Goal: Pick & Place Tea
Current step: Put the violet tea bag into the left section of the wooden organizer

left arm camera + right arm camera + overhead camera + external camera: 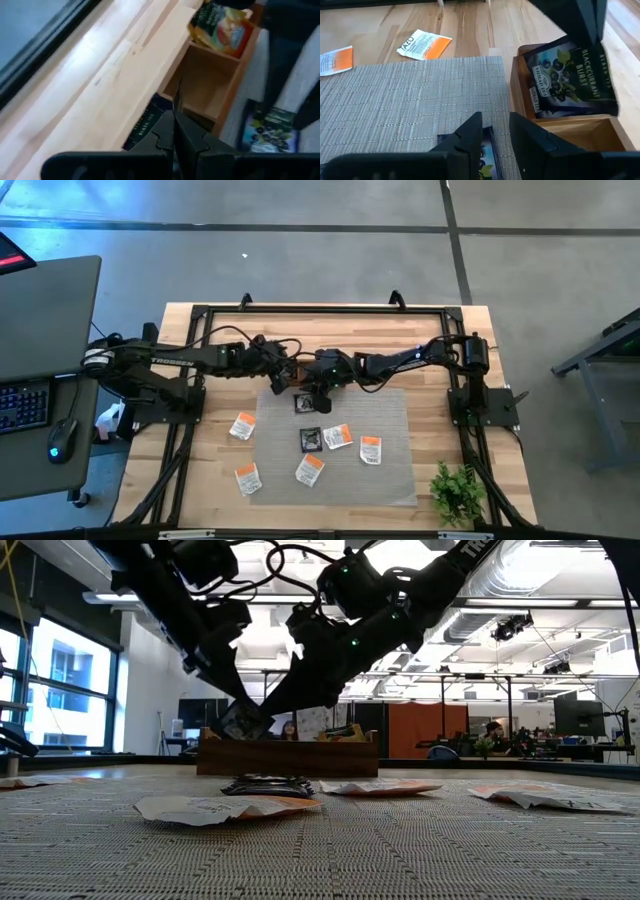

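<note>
- The left gripper (175, 120) was clamped shut on the top edge of a black sachet (572, 75), which hung tilted over an end compartment of the wooden box (290, 760).
- That held sachet was flat and square, black with dark berries, green leaves and white lettering reading "Blackcurrant Burst"; its lower part dipped inside the box's walls.
- In the box's far end compartment lay a yellow-brown sachet (225, 27), glossy and slightly crumpled; the middle compartment showed bare wood.
- The right gripper (496, 132) hovered just beside the box, over the grey mat (395, 100), its fingers apart with nothing between them.
- Directly under it, on the mat just in front of the box, lay a second black sachet (484, 147) of the same berry design.
- A third black sachet (311, 439) lay flat farther out from the box, near the middle of the mat.
- Near it were white sachets with orange bands (338, 436), (371, 449) and (310, 469), all on the mat and well apart from the box.
- Two more white-and-orange sachets (243, 425) and (247, 477) lay at the mat's edge on the left arm's side, partly on bare wood.
- A small green plant (458, 492) stood at the table corner farthest from the box.
</note>
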Controlling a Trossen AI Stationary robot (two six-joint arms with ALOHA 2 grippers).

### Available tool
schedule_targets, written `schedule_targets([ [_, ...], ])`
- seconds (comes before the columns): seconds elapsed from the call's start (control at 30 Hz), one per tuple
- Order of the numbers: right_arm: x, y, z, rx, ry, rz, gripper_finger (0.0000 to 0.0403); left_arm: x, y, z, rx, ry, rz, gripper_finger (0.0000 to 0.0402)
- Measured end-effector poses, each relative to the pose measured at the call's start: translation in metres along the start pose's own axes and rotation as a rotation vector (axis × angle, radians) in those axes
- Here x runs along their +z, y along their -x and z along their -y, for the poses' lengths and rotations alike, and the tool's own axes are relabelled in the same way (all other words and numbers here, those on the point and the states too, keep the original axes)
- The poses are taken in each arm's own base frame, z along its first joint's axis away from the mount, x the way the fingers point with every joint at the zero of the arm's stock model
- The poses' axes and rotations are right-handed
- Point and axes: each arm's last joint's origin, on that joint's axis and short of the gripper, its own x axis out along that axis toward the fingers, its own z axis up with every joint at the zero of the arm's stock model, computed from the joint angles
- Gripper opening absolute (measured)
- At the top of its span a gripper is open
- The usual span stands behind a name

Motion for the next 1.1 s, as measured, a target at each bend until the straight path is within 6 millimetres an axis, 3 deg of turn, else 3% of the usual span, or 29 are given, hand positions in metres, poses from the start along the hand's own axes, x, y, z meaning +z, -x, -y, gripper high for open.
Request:
schedule_targets([
  [0.3,0.0,0.0,0.0,0.0,0.0,0.003,0.0094,-0.007,0.0,-0.002,0.031,-0.026,-0.063,0.0011],
  [0.7,0.001,0.0,0.0,0.001,0.001,0.011,0.0094,0.0,0.0,-0.004,0.148,-0.045,0.012,0.0128],
  [0.93,0.001,0.0,0.0,-0.001,-0.003,0.01,0.0094,-0.001,0.001,-0.004,0.124,-0.047,0.003,0.0133],
  [1.1,0.001,0.0,0.0,-0.001,-0.004,0.007,0.0094,0.0,0.017,-0.005,-0.014,-0.027,0.002,0.0133],
])
